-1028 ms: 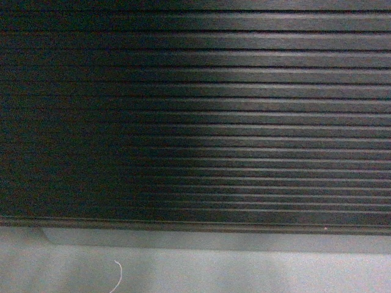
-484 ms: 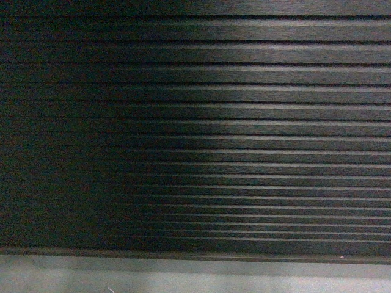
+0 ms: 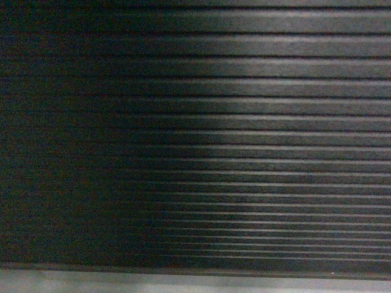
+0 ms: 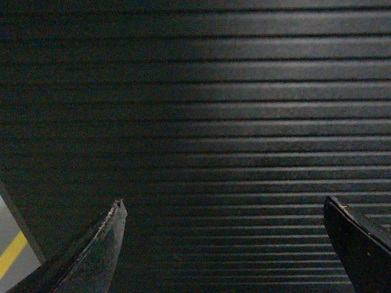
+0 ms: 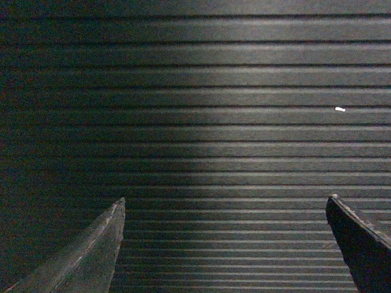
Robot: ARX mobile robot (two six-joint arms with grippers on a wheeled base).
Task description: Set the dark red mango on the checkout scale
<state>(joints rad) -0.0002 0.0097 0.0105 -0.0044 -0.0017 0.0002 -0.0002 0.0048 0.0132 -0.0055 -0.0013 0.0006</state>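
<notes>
From the head camera, nearly everything in sight is the checkout [image 3: 244,140]: its dark front panel, ribbed in level lines, darker toward the left and catching a dull sheen toward the right. Along the very bottom runs a thin pale strip, the grey plinth [image 3: 195,282]. Neither arm shows here, and neither the dark red mango nor the scale can be seen.

Through the left wrist camera, the left gripper [image 4: 223,210] faces the same ribbed panel straight on. Its two dark fingers [image 4: 101,250] rise from the bottom corners, tips spread wide apart, with only the ribs showing between the jaws; it grips nothing. Outside the left-hand finger, at the bottom left corner, a sliver of grey floor [image 4: 6,229] with a yellow stripe [image 4: 11,253] shows past the panel's edge.

Through the right wrist camera, the right gripper [image 5: 225,209] looks much the same: fingers [image 5: 98,253] at the bottom corners, jaws spread wide, nothing between them but the ribbed front. Above the right-hand finger and well apart from it, a small white fleck [image 5: 339,109] sits on one rib. The mango and the scale are out of sight in this view too.
</notes>
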